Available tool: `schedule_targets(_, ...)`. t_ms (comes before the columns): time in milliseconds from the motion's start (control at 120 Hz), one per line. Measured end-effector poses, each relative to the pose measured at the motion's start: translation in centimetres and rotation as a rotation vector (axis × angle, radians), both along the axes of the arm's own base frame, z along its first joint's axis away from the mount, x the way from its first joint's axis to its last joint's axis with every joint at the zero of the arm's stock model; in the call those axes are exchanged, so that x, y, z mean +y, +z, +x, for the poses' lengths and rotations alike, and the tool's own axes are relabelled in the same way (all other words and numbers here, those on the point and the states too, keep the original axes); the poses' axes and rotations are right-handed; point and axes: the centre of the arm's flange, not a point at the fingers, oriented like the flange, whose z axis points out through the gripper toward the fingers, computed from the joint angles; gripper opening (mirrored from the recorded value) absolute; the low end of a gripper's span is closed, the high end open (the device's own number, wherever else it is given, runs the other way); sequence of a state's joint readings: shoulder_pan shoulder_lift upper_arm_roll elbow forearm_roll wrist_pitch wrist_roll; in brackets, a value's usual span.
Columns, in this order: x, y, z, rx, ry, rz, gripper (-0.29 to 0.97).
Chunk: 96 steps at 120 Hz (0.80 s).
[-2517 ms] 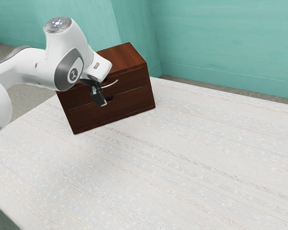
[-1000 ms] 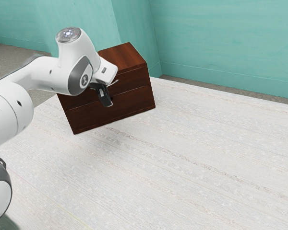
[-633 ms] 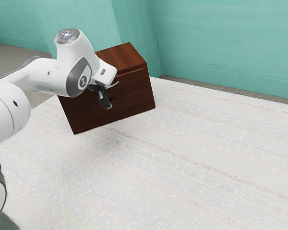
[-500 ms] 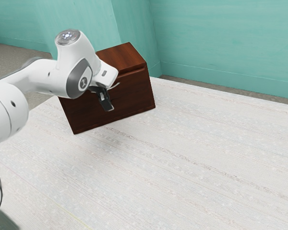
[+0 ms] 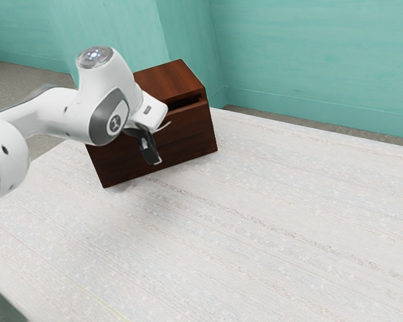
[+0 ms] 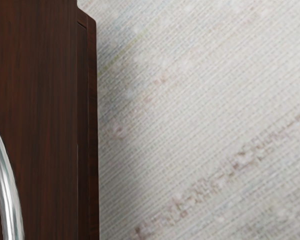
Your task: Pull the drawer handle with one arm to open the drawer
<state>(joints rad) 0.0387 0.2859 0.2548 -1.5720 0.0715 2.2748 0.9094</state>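
Drawer handle (image 6: 5, 190) sitting just beside my claw (image 5: 149, 146), the drawer (image 5: 188, 124) standing slightly out of its cabinet (image 5: 168, 77).
I am holding the claw at the handle, above the table (image 5: 289, 221), since the pull has to run straight away from the cabinet behind it; a dark gap is showing over the drawer front. How wide the claw is parted, or whether it is gripping anything, I cannot tell.

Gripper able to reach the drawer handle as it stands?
Likely yes. The gripper hangs right in front of the drawer front, and the silver handle shows just beside the hand in the wrist view. Nothing stands between them.
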Motion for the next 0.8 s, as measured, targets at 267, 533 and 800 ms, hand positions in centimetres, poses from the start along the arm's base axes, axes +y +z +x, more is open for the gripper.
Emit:
schedule_targets(267,-1.4,0.6,-0.9,-0.007,-0.012,0.002,0.64)
schedule_targets(533,-2.9,0.8,-1.5,-0.01,-0.023,0.001,0.67)
schedule_targets(800,-3.2,1.1,-2.9,-0.009,-0.017,-0.004,0.63)
